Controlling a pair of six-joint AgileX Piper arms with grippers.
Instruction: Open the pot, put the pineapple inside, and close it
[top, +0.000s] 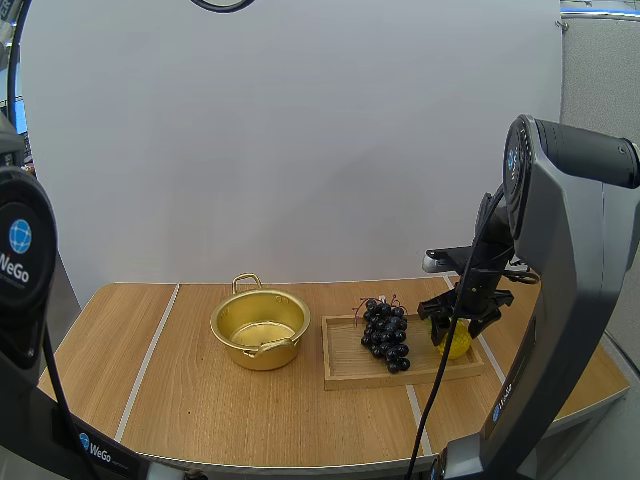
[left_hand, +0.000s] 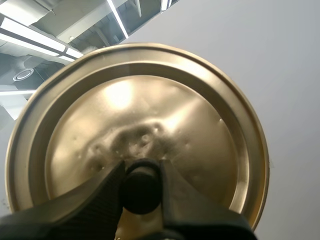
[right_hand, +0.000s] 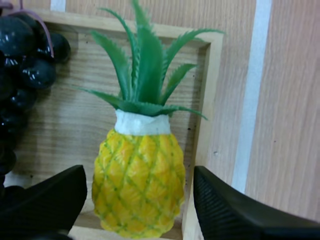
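gold lid (left_hand: 150, 100) off, l fingers (left_hand: 90, 200) pinching its knob (left_hand: 141, 190). step: pick pineapple (right_hand: 137, 180), on tray (top: 350, 377) betw spread r fingers (right_hand: 45, 200), not yet gripped. next: close on its body, lift, carry to open pot (top: 258, 352) w/o snagging grapes (top: 385, 335).

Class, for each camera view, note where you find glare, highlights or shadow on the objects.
Left wrist view: a bright glare patch sits on the lid, whose knob the left end effector pinches. High view: the pot gleams inside, and a soft shadow lies on the table at its base. Right wrist view: the pineapple is evenly lit; the grapes carry small highlights.
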